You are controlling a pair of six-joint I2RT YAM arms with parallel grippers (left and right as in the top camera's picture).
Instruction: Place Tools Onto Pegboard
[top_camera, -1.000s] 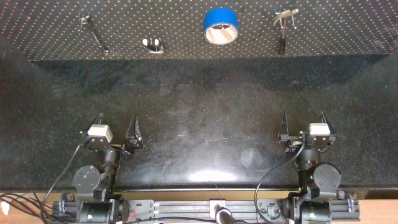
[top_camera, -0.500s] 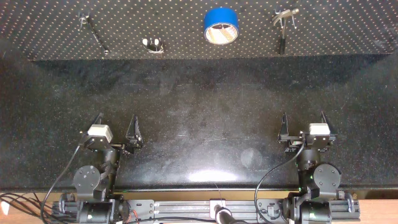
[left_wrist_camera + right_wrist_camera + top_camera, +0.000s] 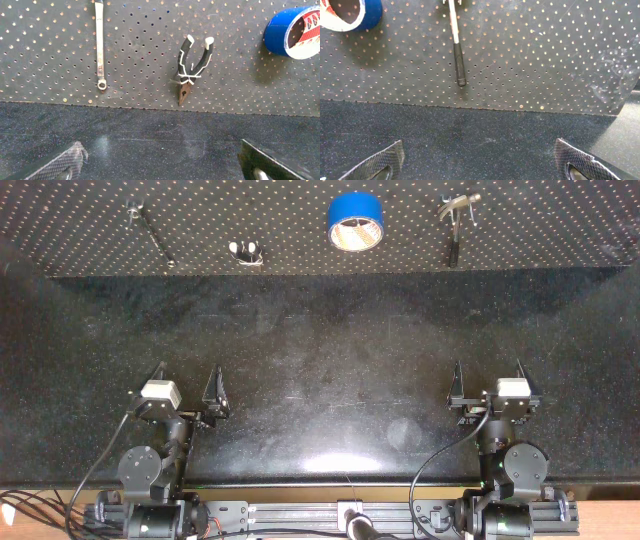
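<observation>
On the black pegboard (image 3: 560, 230) at the back hang a wrench (image 3: 152, 232) (image 3: 100, 45), black-handled pliers (image 3: 245, 252) (image 3: 191, 67), a blue tape roll (image 3: 355, 221) (image 3: 295, 32) (image 3: 350, 14) and a hammer (image 3: 455, 222) (image 3: 456, 45). My left gripper (image 3: 187, 387) (image 3: 160, 162) is held well up near the table's front left, open and empty. My right gripper (image 3: 488, 380) (image 3: 480, 160) sits at the front right, also open with nothing between its fingers. Both face the pegboard from far off.
The dark speckled tabletop (image 3: 330, 350) stretches between the grippers and the pegboard with nothing lying on it. The arm bases and cables run along the front edge.
</observation>
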